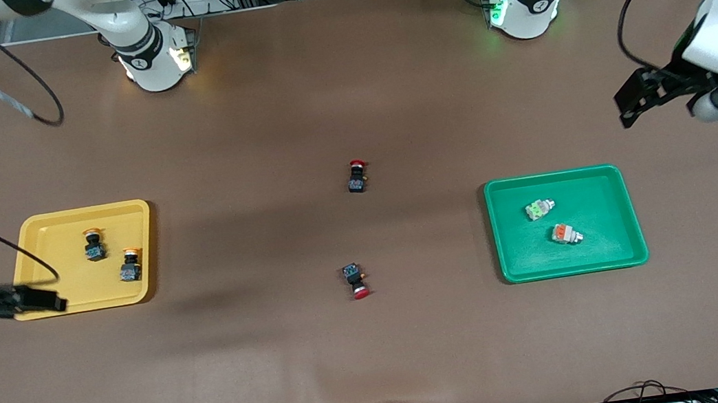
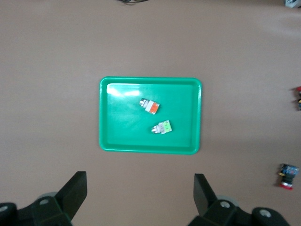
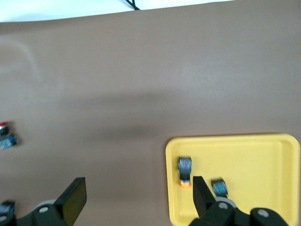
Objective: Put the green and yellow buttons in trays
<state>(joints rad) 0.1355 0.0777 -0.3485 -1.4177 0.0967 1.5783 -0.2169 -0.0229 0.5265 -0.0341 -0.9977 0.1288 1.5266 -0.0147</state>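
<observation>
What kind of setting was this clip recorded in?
Most likely a robotics lab or test bench. Two white robot arms are bolted along one edge of a brown-covered table, cables and metal racking crowd the edge by their bases, and the only items are a yellow tray, a green tray and small push buttons.

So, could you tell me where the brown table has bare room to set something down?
Bare cloth lies between the shallow yellow plastic tray and the two red-capped black buttons mid-table, between those and the shallow green plastic tray, and along the whole strip nearest the front camera. Each tray holds two buttons; the open right gripper overhangs the yellow tray's corner; the open left gripper hangs above bare cloth.
</observation>
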